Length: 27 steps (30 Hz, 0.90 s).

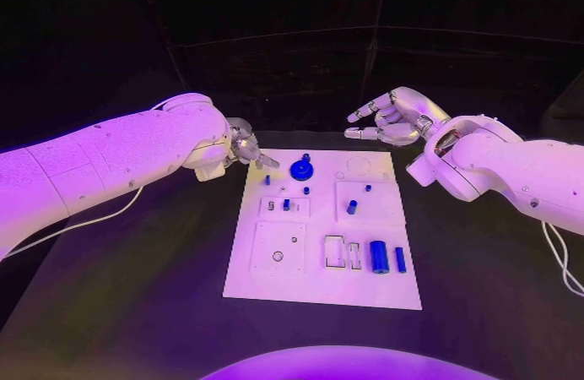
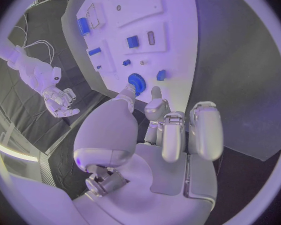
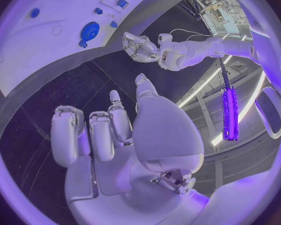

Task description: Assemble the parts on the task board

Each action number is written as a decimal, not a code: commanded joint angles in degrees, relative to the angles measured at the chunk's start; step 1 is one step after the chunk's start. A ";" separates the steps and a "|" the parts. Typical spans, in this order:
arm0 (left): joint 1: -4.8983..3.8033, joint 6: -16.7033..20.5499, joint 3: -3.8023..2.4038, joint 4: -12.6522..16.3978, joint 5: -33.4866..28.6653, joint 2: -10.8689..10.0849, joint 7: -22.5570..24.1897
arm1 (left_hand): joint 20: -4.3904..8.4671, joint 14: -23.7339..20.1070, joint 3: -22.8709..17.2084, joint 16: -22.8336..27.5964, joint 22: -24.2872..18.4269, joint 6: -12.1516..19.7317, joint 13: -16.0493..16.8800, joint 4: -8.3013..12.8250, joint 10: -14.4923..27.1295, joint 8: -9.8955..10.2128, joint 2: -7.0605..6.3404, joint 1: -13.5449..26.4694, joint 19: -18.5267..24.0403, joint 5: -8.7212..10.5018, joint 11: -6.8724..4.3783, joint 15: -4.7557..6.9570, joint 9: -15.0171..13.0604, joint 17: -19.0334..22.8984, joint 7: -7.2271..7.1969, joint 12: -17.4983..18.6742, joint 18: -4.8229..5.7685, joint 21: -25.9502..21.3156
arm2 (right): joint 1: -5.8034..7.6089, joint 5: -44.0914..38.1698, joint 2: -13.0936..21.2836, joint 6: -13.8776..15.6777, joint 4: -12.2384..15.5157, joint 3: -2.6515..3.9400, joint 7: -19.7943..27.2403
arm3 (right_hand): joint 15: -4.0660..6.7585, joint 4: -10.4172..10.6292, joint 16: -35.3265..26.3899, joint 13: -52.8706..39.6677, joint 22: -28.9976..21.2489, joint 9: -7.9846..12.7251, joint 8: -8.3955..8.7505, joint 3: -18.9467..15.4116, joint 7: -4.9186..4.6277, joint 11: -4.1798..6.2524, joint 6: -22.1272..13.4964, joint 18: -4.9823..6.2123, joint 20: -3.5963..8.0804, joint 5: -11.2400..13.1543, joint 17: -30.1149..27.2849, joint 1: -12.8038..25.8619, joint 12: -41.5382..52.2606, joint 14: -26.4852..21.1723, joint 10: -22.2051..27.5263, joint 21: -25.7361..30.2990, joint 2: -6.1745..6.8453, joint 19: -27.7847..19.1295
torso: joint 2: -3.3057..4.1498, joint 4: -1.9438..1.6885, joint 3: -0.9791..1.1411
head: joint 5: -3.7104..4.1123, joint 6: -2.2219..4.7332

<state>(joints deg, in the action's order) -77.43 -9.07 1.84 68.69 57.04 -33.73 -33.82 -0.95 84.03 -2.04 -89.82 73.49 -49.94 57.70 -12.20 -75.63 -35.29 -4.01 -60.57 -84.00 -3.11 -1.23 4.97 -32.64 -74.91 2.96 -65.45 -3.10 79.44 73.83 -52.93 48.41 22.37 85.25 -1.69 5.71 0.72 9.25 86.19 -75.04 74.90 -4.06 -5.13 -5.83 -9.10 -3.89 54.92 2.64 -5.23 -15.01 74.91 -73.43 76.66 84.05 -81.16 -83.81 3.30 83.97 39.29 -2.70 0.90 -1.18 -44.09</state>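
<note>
The white task board (image 1: 319,289) lies in the middle of the black table (image 1: 134,304), long side running from near to far. The left hand (image 1: 240,150) hangs at the board's far left corner, fingers loosely curled and apart, holding nothing; in the left wrist view its fingertips (image 2: 128,90) lie just beside the blue gear (image 1: 302,171) at the far end of the board, though contact cannot be told. The right hand (image 1: 392,116) hovers beyond the far right corner, well off the board, fingers spread and empty. Small blue parts stand in the board's middle, among them a peg (image 1: 352,206), and a blue cylinder (image 1: 379,256) lies near the right near corner beside a thinner blue rod (image 1: 401,259).
</note>
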 commanded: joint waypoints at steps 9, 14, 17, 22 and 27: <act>-0.21 -7.94 -0.05 -9.09 -0.12 4.20 1.19 | -0.62 5.97 1.07 -0.18 -0.01 -0.24 -0.12 -0.36 0.24 0.68 0.86 -0.74 0.04 0.28 0.32 -0.44 0.62 -15.09 0.38 0.05 -0.40 -0.38 | 0.11 0.26 -0.51 -0.45 -0.15 0.04 0.56 | -0.09 -0.07 -0.20 -3.67 1.00 -0.01 -0.39 -0.57 0.39 0.10 -0.07 0.26 -0.18 -0.53 7.60 0.05 -0.18 4.22 0.22 0.38 -0.31 -0.23 | 0.24 0.21 -0.09 | -0.23 0.17; 0.14 -8.31 0.13 -11.03 -0.06 5.45 1.76 | -0.66 5.97 1.43 -0.18 0.09 -0.45 -0.04 -0.55 0.23 0.76 1.12 -0.78 0.00 0.28 0.33 -0.46 0.82 -15.09 0.37 -0.06 -0.39 -0.34 | 0.10 0.26 -0.68 -0.48 -0.20 0.04 0.60 | -0.09 -0.10 -0.20 -3.68 1.02 -0.01 -0.39 -0.60 0.39 0.10 -0.08 0.26 -0.17 -0.63 7.61 -0.03 -0.16 4.22 0.21 0.38 -0.38 -0.22 | 0.19 0.21 -0.10 | -0.21 0.16; 0.40 -8.59 0.28 -12.08 0.00 6.21 2.11 | -0.69 5.97 1.73 -0.18 0.15 -0.63 -0.01 -0.70 0.23 0.80 1.28 -0.80 -0.02 0.29 0.33 -0.47 0.95 -15.09 0.36 -0.12 -0.38 -0.31 | 0.10 0.26 -0.82 -0.52 -0.24 0.04 0.63 | -0.09 -0.12 -0.18 -3.69 1.01 -0.01 -0.40 -0.62 0.40 0.10 -0.09 0.26 -0.17 -0.72 7.64 -0.09 -0.14 4.23 0.20 0.39 -0.44 -0.22 | 0.21 0.19 -0.11 | -0.26 0.23; 0.82 -8.76 0.56 -13.55 0.04 7.20 2.62 | -0.70 5.97 1.86 -0.18 0.20 -0.71 -0.02 -0.77 0.24 0.81 1.35 -0.80 -0.04 0.29 0.32 -0.47 1.01 -15.09 0.35 -0.13 -0.37 -0.28 | 0.10 0.26 -0.99 -0.57 -0.29 0.04 0.64 | -0.09 -0.12 -0.18 -3.69 1.01 -0.01 -0.40 -0.62 0.40 0.10 -0.09 0.26 -0.17 -0.73 7.64 -0.10 -0.14 4.23 0.20 0.39 -0.45 -0.22 | 0.19 0.24 -0.05 | -0.22 0.18; 1.19 -9.00 0.77 -14.59 0.06 8.01 3.00 | -0.71 5.97 1.99 -0.18 0.22 -0.82 -0.06 -0.78 0.27 0.84 1.51 -0.97 -0.05 0.28 0.32 -0.48 1.10 -15.09 0.34 -0.12 -0.37 -0.28 | 0.10 0.26 -1.10 -0.60 -0.36 0.04 0.65 | -0.09 -0.16 -0.19 -3.67 0.98 -0.01 -0.41 -0.66 0.40 0.11 -0.09 0.26 -0.17 -0.85 7.64 -0.20 -0.16 4.24 0.22 0.40 -0.54 -0.23 | 0.16 0.17 -0.06 | -0.20 0.05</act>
<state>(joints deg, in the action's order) -76.22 -16.90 2.61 54.37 57.02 -25.92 -32.02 -1.33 84.05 -0.42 -89.82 73.63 -50.28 57.62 -13.03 -75.51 -34.80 -3.03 -61.56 -83.99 -3.11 -1.10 4.99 -31.61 -74.91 3.29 -65.45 -3.10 79.44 73.82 -52.86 47.38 22.13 84.85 -1.70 5.80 0.72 9.07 86.19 -75.04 74.90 -4.06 -5.32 -6.29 -9.10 -3.89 54.92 2.65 -5.23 -15.52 74.90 -73.44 76.67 84.05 -81.16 -83.59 3.30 83.97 39.49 -2.48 0.82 -1.35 -43.93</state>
